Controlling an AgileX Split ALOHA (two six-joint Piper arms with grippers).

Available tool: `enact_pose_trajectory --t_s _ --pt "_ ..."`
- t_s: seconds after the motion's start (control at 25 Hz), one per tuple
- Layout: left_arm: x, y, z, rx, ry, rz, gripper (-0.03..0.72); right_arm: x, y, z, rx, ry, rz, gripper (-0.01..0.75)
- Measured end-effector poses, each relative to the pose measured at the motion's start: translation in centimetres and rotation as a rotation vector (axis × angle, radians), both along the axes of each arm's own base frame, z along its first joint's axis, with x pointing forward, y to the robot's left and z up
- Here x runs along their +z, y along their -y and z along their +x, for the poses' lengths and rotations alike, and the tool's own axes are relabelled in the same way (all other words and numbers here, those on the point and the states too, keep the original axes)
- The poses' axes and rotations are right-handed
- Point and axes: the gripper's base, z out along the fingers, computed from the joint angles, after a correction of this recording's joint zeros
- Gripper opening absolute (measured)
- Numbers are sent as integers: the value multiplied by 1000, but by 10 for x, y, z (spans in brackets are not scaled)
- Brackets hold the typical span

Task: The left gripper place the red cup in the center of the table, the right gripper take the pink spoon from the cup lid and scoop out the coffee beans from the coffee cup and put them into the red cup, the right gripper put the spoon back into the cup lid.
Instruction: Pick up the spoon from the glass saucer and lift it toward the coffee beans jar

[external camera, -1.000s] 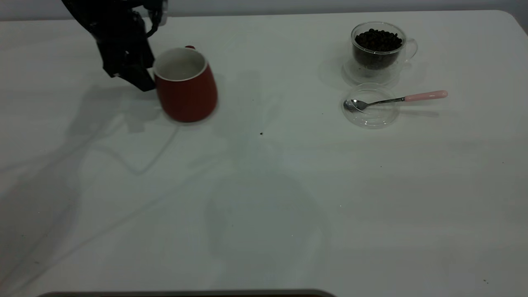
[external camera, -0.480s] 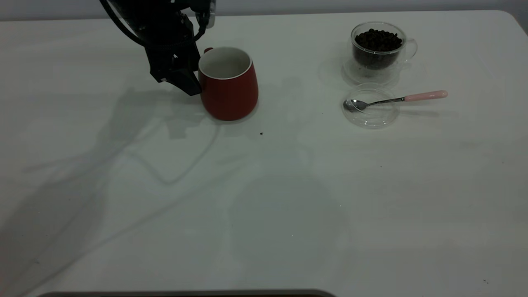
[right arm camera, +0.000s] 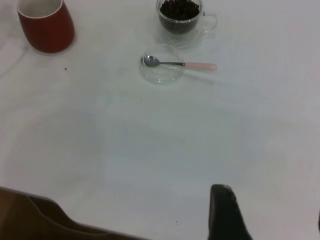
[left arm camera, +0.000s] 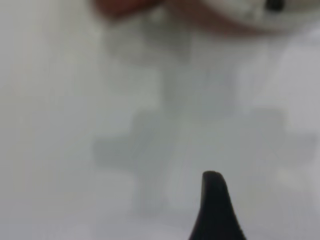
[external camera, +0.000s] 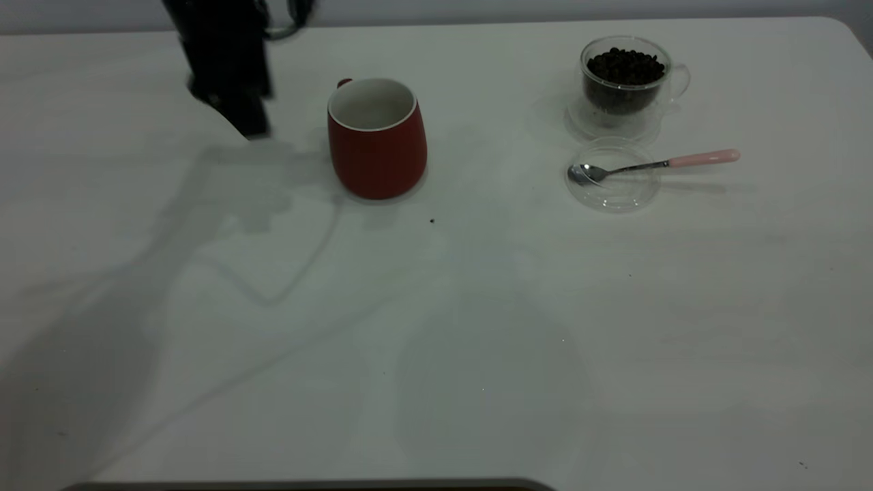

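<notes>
The red cup [external camera: 377, 140] stands upright and empty on the table [external camera: 436, 327], left of centre at the back; it also shows in the right wrist view [right arm camera: 46, 25]. My left gripper [external camera: 240, 112] is open and empty, a short way to the left of the cup and apart from it. One of its fingertips [left arm camera: 212, 182] shows over bare table. The coffee cup [external camera: 625, 82] holds the coffee beans [external camera: 625, 66] at the back right. The pink spoon [external camera: 655, 164] lies across the cup lid [external camera: 612, 184] just in front of it. My right gripper [right arm camera: 272, 215] is open, high above the near table.
A tiny dark speck [external camera: 432, 220] lies in front of the red cup. The table's back edge runs just behind the cups. A dark edge [external camera: 307, 485] shows along the front of the table.
My left gripper slid the red cup to the right, let it go and has drawn back to the left. The cup stands still now. The spoon, lid and coffee cup have not moved.
</notes>
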Motion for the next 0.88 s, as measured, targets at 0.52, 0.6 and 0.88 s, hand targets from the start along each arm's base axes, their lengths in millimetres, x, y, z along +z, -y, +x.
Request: enact_pose_trajectory --t_s 0.52,0.6,0.88 --pt "197 -26 -65 534 106 -10 587 0 0 0 0 0 0 473" --pt "216 -28 -74 628 142 -51 587 0 0 0 0 0 0 473" --pt "253 -40 -121 809 190 -131 587 0 0 0 0 0 0 473"
